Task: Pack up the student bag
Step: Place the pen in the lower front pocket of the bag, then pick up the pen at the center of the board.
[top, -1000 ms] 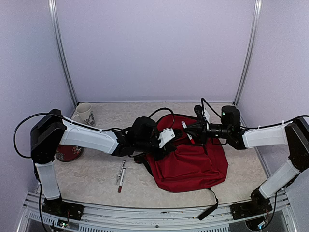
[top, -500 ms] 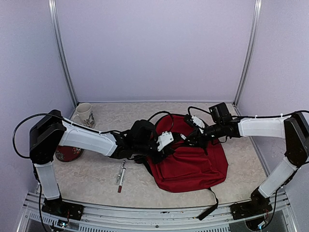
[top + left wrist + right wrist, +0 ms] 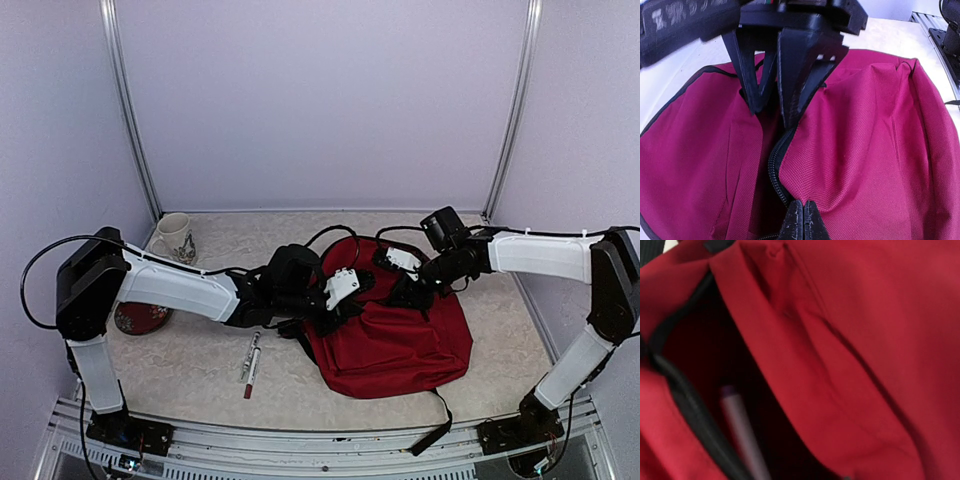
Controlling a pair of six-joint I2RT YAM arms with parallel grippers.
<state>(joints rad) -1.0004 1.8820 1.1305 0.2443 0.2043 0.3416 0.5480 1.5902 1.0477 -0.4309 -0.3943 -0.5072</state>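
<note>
Dark-red fabric student bag (image 3: 400,345) agape; L claw (image 3: 803,214) tight on its edge, R claw (image 3: 773,117) open.

Mug (image 3: 176,238) far left; red dish (image 3: 140,318) nearby; two pens (image 3: 250,365) side by side on table (image 3: 190,390); blurred purple marker (image 3: 742,435).

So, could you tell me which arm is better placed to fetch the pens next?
Right, probably. The left tool is shut on the bag at its zipper; the right tool is open and empty over it, though the pens lie nearer the left.
</note>
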